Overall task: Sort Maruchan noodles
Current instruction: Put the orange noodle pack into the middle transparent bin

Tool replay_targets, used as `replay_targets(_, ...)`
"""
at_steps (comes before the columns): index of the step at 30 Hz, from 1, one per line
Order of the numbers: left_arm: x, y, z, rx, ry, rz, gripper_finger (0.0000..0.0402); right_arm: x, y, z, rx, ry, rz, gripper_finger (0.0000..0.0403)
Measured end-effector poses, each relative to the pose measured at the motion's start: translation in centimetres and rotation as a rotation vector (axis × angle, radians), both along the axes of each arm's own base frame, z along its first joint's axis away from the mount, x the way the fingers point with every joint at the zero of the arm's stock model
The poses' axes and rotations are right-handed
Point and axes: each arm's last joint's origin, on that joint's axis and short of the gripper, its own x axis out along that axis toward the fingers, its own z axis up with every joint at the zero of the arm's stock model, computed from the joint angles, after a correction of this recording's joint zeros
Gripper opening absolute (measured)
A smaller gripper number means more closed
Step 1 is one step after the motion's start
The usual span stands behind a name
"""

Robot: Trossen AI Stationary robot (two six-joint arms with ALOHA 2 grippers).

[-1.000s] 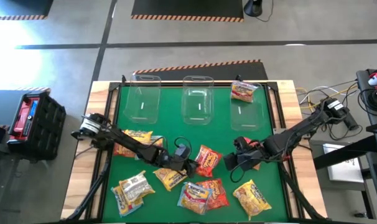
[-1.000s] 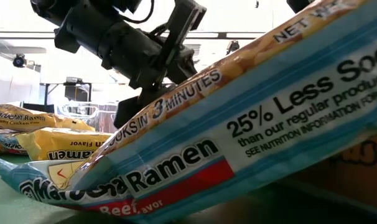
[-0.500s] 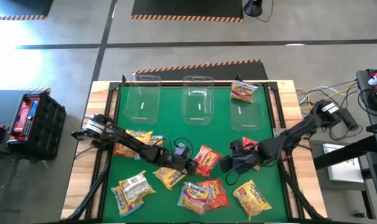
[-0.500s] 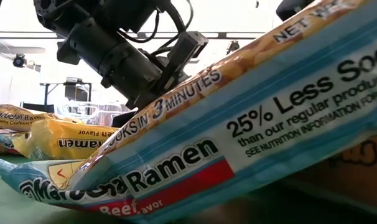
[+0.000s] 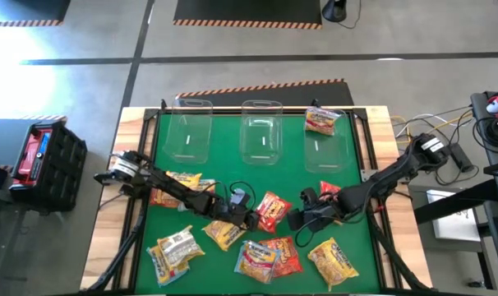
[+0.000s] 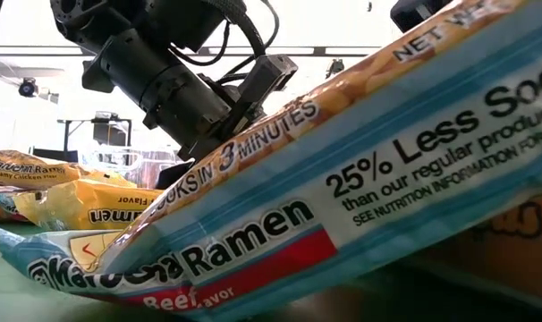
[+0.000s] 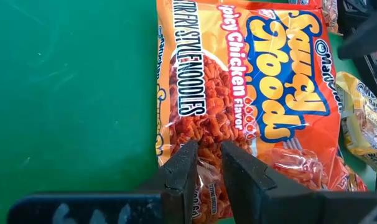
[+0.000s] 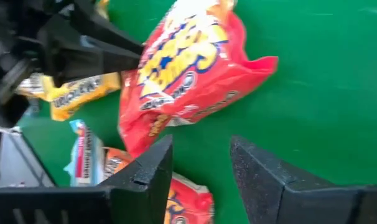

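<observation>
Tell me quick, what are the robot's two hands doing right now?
Left hand: closed, pinching the edge of the red-orange spicy chicken packet.
Right hand: open, holding nothing, hovering just beside that same packet.

Robotics lab, hazard-striped concrete floor (image 5: 249,18), green-topped workbench (image 5: 224,168), cables (image 5: 409,127)

Green felt table mat (image 5: 232,173) showing under crinkly red-orange plastic noodle packet (image 7: 251,106) w/ yellow lettering — pale blue-banded plastic packet (image 6: 360,197) w/ red stripe lying nearby, yellow plastic packet (image 6: 92,207) behind; clear plastic bins (image 5: 261,131) standing colourless.
</observation>
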Motion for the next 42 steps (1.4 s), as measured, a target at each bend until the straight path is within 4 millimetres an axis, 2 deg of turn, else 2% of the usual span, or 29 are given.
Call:
replay_targets(9, 0.0, 0.2, 0.0, 0.003, 0.002, 0.003, 0.0059, 0.8, 0.5, -1.7, 0.057, 0.035, -0.050, 0.0208)
replay_targets(13, 0.0, 0.2, -0.1, 0.003, 0.003, 0.004, 0.0059, 1.3, 0.6, -1.7, 0.073, -0.006, -0.058, 0.0230)
replay_targets(16, 0.0, 0.2, -0.1, 0.004, 0.003, 0.006, 0.0059, 1.6, 0.7, -1.6, 0.020, -0.061, -0.059, 0.0241)
replay_targets(30, 0.0, 0.3, -0.1, -0.009, 0.000, 0.026, 0.0059, 1.8, 0.5, -1.7, -0.022, -0.102, -0.144, 0.0242)
replay_targets(42, 0.0, 0.3, -0.2, -0.008, 0.003, 0.026, 0.0059, 2.4, 0.7, -4.0, -0.004, -0.054, -0.200, 0.0244)
